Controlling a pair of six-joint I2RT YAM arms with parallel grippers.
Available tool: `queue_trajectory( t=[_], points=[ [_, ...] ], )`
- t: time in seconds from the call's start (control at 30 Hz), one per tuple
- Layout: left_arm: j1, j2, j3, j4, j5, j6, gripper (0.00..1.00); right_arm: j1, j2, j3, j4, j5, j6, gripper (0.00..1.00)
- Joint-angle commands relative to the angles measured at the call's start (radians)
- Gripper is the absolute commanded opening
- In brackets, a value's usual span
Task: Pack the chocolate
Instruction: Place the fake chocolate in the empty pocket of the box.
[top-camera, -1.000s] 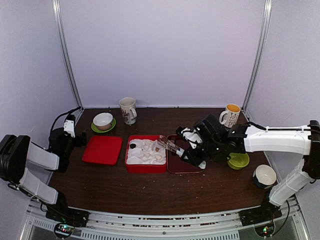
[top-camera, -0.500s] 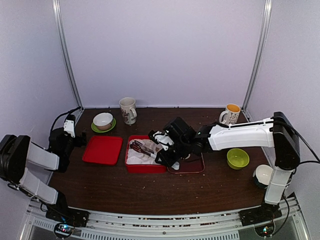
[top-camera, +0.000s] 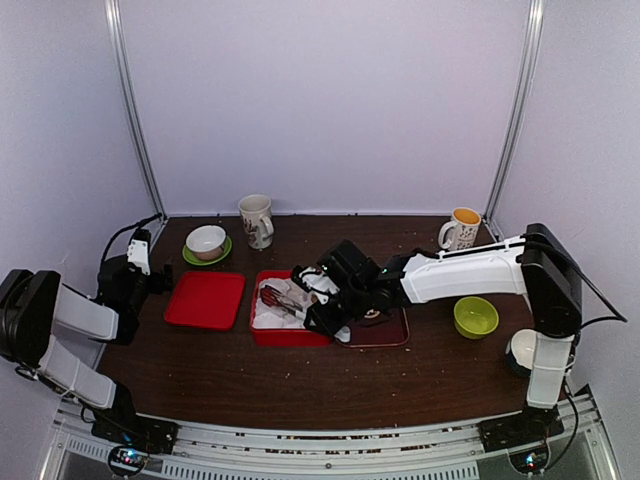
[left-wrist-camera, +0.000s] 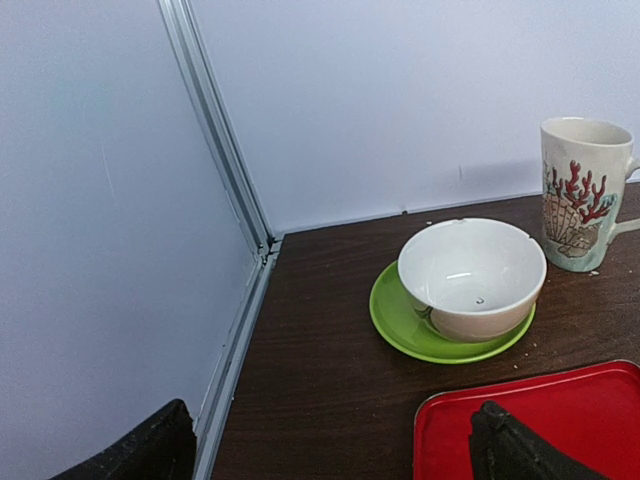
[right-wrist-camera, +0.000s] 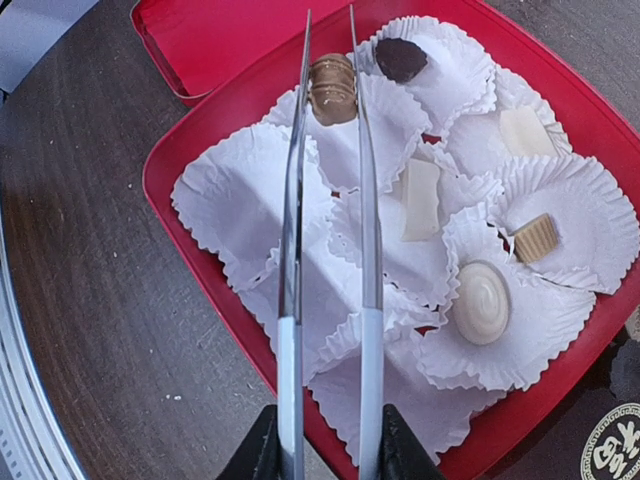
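Observation:
My right gripper (right-wrist-camera: 325, 450) is shut on metal tongs (right-wrist-camera: 291, 260), which reach over the red box (right-wrist-camera: 160, 200) lined with white paper cups. A brown ribbed chocolate (right-wrist-camera: 332, 88) sits pinched between the tong tips above a cup at the box's far end. In other cups lie a dark piece (right-wrist-camera: 400, 58), two cream blocks (right-wrist-camera: 420, 198), a tan block (right-wrist-camera: 536, 238) and a round white piece (right-wrist-camera: 482, 302). From above, the right gripper (top-camera: 325, 300) is over the box (top-camera: 290, 335). My left gripper (left-wrist-camera: 330, 450) is open and empty at the red lid (left-wrist-camera: 560, 420).
A dark tray (top-camera: 385, 335) lies right of the box. A green bowl (top-camera: 476, 316), a white bowl (top-camera: 528, 352) and a mug (top-camera: 461, 231) stand to the right. A white bowl (left-wrist-camera: 472, 275) on a green saucer and a patterned mug (left-wrist-camera: 585, 190) stand at the back left.
My right arm has swung left from the dark tray, carrying the tongs across the red box to its left side. The left arm has not moved.

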Motion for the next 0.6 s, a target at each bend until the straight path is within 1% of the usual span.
queue_trajectory(
  t=[0.0, 0.13, 0.33, 0.57],
  points=[
    [0.009, 0.006, 0.015, 0.052, -0.005, -0.001, 0.98, 0.005, 0.015, 0.038, 0.053, 0.021, 0.007, 0.27],
    [0.01, 0.006, 0.016, 0.053, -0.005, -0.001, 0.98, 0.006, 0.026, 0.044, 0.05, 0.031, 0.009, 0.28],
    [0.009, 0.006, 0.016, 0.053, -0.005, 0.0, 0.98, 0.005, 0.024, 0.049, 0.045, 0.04, 0.008, 0.34],
    [0.009, 0.006, 0.016, 0.053, -0.005, -0.001, 0.98, 0.005, 0.014, 0.051, 0.046, 0.044, 0.007, 0.37]
  ],
)
